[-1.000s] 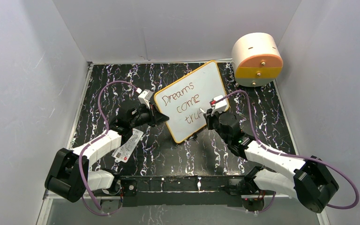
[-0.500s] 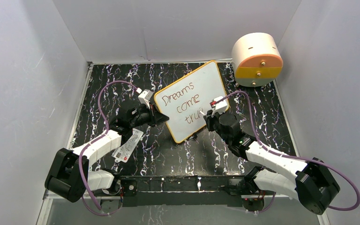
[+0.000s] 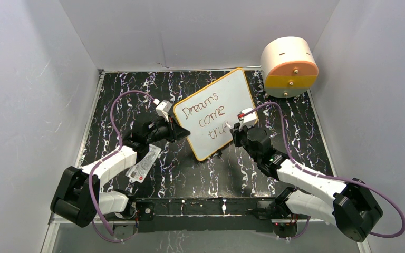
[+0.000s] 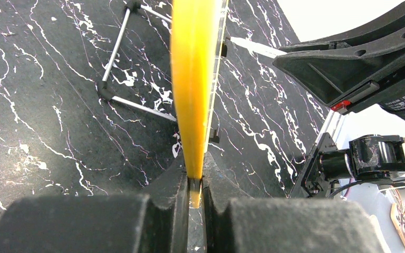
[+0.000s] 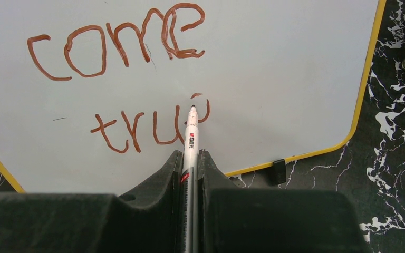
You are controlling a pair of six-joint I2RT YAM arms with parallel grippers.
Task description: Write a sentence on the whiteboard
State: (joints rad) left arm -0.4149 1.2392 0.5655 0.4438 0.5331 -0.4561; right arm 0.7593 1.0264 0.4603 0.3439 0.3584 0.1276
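1. Where the whiteboard (image 3: 227, 97) stands tilted at the middle of the desk (image 3: 137, 89), the left fingers (image 4: 171, 184) are clenched on its orange-yellow left edge.
2. Right fingers (image 5: 170, 179) grasp a white marker (image 5: 191, 137), its tip touching the board at a partial stroke just after "tru".
3. The sentence (image 3: 210, 113) reads "Dreams come tru", slanting in three lines.
4. Blank board lies between the tip and the right frame edge; bare desk spreads before the board, with a printed card (image 3: 144, 164) by the left arm.

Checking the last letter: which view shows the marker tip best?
Right wrist: the marker runs straight up from the right gripper, tip at the whiteboard after "tru". Top view shows only a tiny white sliver; left wrist shows it side-on beyond the board's edge.
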